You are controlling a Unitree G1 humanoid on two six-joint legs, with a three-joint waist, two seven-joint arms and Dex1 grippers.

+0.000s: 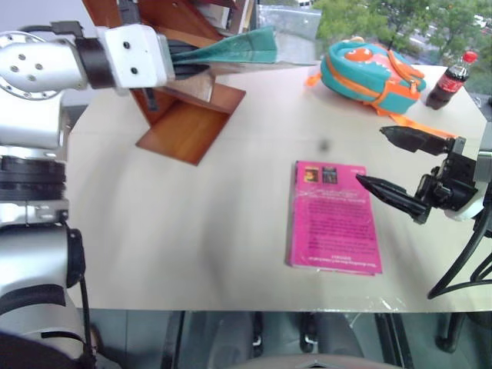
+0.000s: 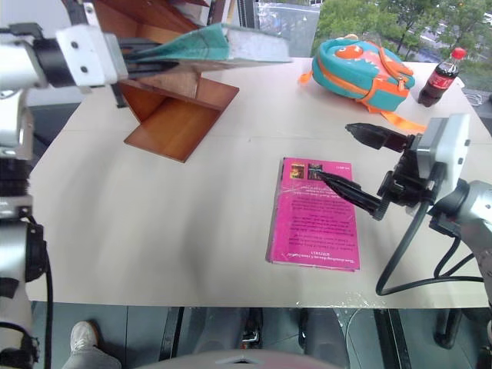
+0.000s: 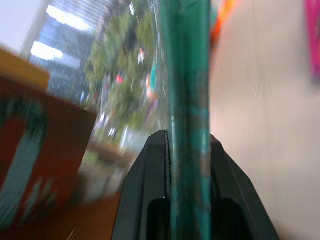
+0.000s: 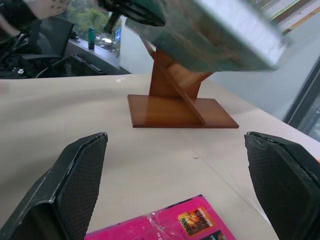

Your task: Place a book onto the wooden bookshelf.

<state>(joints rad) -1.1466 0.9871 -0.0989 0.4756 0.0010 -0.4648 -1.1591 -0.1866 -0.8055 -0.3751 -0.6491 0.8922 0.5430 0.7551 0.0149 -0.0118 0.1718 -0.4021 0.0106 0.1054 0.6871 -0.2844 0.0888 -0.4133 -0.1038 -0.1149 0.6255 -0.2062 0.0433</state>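
The left gripper (image 1: 181,60) is clamped on one edge of the book (image 1: 234,48), holding it off the table (image 1: 192,231) with the book extending toward 3 o'clock from the fingers, beside the wooden bookshelf (image 1: 188,127) at the table's 11 o'clock corner. The right gripper (image 2: 350,157) has its jaws spread wide and grips nothing; it hangs over the pink book (image 2: 314,215), well apart from the held book, which lies toward its 10 o'clock.
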